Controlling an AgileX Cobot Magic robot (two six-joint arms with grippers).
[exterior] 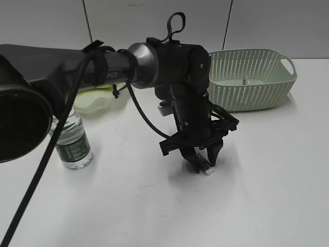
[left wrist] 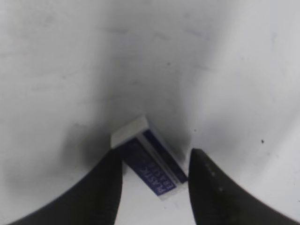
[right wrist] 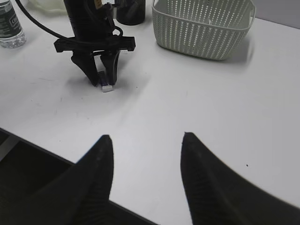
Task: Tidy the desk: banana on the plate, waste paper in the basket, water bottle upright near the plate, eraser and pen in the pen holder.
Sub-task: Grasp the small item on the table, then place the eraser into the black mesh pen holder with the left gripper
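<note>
A white eraser with a blue sleeve lies flat on the desk. My left gripper is open with a finger on either side of it, and the left finger is at the eraser's edge. The same shows in the exterior view, gripper over eraser, and in the right wrist view. My right gripper is open and empty above the desk's front edge. The water bottle stands upright at the left. The plate lies behind it. The pen is out of view.
The green basket stands at the back right, with a small grey-white thing inside it. A black cup stands behind the left arm in the right wrist view. The left arm spans the left half of the exterior view.
</note>
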